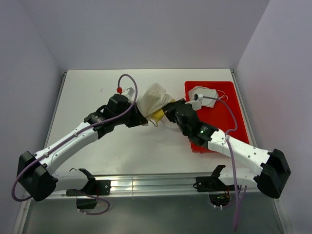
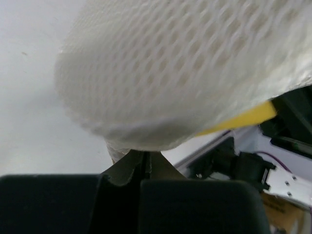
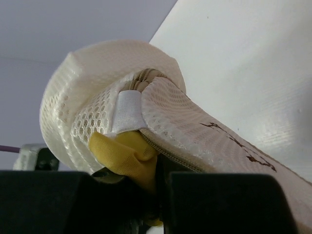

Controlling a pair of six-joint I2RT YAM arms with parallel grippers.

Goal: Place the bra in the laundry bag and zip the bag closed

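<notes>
The white mesh laundry bag is held up between my two grippers at mid-table. The mustard-yellow bra sticks out of the bag's lower opening. My left gripper is shut on the bag's edge; its view shows the mesh bag filling the frame and a yellow strip of bra. My right gripper is shut on the bra, pinching it just under the tan zipper rim of the bag.
A red plastic tray lies to the right with a white-grey bra in it. The right arm reaches over the tray. Grey walls enclose the table on three sides.
</notes>
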